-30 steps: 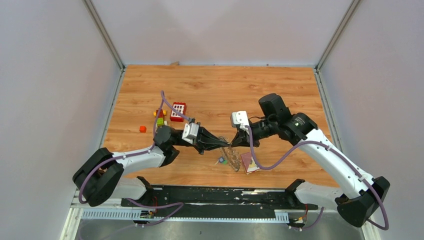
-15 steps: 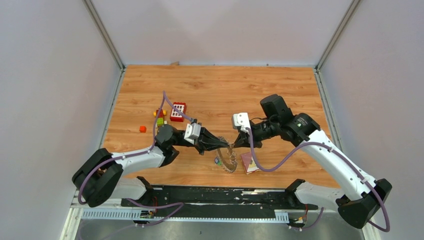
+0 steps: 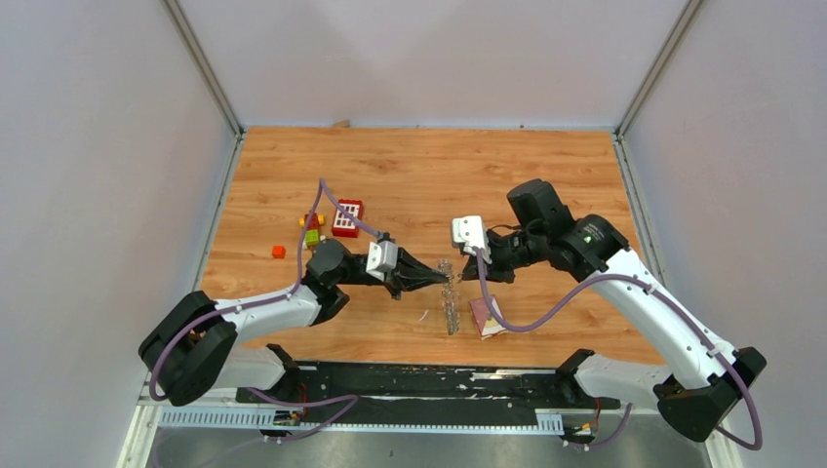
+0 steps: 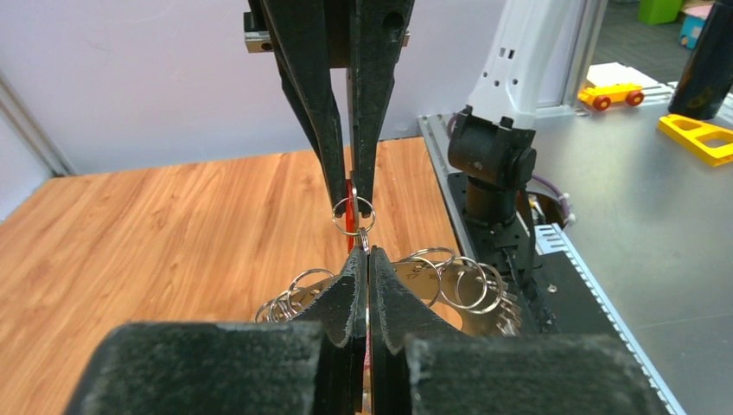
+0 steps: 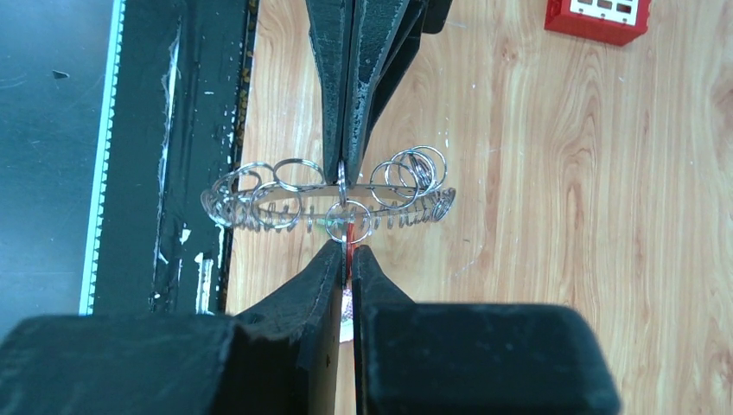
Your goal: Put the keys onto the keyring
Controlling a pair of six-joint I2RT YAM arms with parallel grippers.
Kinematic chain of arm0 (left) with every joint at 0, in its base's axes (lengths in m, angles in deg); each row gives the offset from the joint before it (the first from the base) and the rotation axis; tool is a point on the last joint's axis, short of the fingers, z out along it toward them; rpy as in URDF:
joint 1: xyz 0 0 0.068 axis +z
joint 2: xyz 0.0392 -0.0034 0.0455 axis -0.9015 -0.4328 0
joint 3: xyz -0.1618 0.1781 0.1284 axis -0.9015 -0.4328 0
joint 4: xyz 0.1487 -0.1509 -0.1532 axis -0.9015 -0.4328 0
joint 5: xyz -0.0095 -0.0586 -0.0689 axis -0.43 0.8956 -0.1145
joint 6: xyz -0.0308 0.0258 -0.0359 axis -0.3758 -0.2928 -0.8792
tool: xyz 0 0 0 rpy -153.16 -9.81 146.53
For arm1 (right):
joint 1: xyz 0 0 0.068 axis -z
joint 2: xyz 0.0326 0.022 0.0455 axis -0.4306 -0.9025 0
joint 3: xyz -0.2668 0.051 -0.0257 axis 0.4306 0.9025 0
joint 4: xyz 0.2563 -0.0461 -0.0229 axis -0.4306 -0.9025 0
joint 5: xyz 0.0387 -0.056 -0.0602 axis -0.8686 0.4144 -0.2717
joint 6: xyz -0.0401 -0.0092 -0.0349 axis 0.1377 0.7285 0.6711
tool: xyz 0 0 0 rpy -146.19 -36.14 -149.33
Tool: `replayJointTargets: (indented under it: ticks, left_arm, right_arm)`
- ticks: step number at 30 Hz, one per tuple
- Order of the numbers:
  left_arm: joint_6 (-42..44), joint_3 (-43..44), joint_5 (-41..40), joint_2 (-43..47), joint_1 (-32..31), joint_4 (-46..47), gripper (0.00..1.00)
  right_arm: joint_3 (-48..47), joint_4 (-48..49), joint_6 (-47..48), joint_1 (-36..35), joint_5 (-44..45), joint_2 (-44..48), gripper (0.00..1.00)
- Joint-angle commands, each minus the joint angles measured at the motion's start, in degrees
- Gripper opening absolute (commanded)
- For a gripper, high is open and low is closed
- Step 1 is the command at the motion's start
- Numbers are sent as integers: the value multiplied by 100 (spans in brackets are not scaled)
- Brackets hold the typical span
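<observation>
Wide shot first: the wooden table, with both arms reaching in and meeting tip to tip just below the centre of the frame. The left gripper comes in from the left, fingers pressed shut on the keyring. From above, the keyring hangs edge-on, its long axis running top to bottom of the frame. In the right wrist view it lies as a flat band from left to right, fringed with small rings. The right gripper faces it from the right, fingers all but closed and pinching a key by its red tag. Here's the relation that matters: the key's loop sits right at the keyring's rim, dead centre between the two sets of tips, overlapping the band. I can't tell whether it's threaded on or only touching. Both grippers are equally close, and my read is that any feed goes across the band, not along it. Lower right of the keyring lies a maroon card, and up left a red block with white squares. No writing is legible anywhere, and the tag's label is hidden.
</observation>
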Motion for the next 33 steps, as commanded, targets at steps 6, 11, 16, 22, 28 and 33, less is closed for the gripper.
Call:
replayJointTargets:
  ticks: [6, 11, 16, 22, 28, 33]
  left_arm:
    - [730, 258, -332, 82, 30, -683, 0]
    - [908, 212, -941, 214, 122, -950, 12]
    - [997, 137, -1596, 373, 360, -1226, 39]
    - [941, -6, -2077, 755, 859, -1483, 69]
    - [367, 209, -3178, 913, 1540, -2099, 78]
    - [285, 418, -3909, 990, 1884, -2792, 82]
  right_arm:
    - [-389, -245, 49, -222, 1240, -63, 0]
    - [-593, -404, 57, -458, 1651, -342, 0]
    - [-888, -450, -40, -634, 1977, -847, 0]
    - [-1424, -449, -74, -747, 2194, -1506, 0]
    - [-2084, -373, 3, -1049, 2410, -2175, 0]
    - [-2322, -326, 145, -1103, 2762, -2507, 0]
